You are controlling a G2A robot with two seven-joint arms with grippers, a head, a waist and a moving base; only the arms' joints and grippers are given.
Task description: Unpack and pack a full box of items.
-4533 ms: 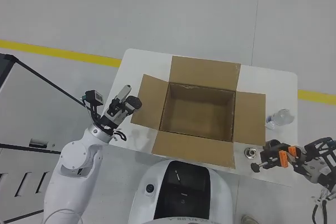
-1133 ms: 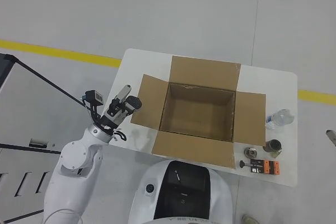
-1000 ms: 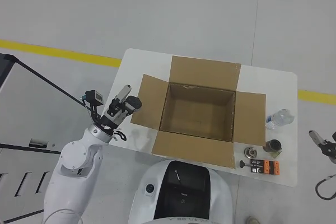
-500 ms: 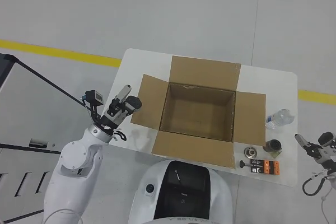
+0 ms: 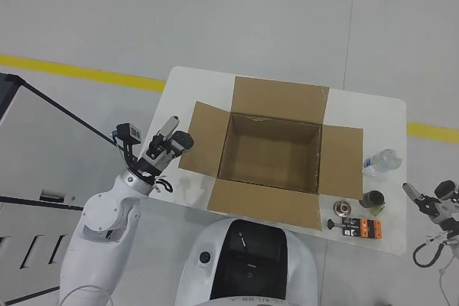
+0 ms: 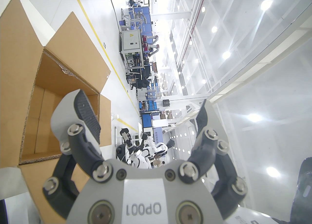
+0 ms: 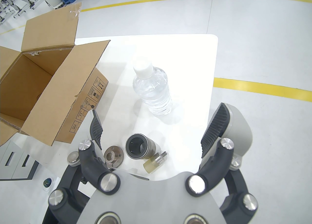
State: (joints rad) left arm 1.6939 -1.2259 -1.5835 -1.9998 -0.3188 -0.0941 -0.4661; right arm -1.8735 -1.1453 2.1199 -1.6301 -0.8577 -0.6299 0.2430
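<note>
An open cardboard box [image 5: 271, 153] stands empty in the middle of the white table [image 5: 195, 84], all flaps folded out. To its right stand a clear water bottle [image 5: 382, 161], a dark metal cylinder [image 5: 374, 201], a round flange [image 5: 341, 207] and an orange and black part [image 5: 359, 226]. My right gripper [image 5: 428, 197] hovers open just off the table's right edge, empty; its wrist view shows the bottle [image 7: 152, 91], the cylinder [image 7: 139, 146], the flange [image 7: 113, 155] and a small fitting [image 7: 156, 160]. My left gripper [image 5: 172, 131] is open and empty beside the box's left flap [image 6: 24, 64].
The table's right strip is narrow and crowded with the small parts near its front corner. A yellow floor line [image 5: 69, 70] runs behind the table. The right flap [image 7: 73, 83] slopes down toward the bottle.
The right gripper let go of the orange and black part, which now lies on the table. It swung away right, then came back beside the table's edge. The left arm kept still.
</note>
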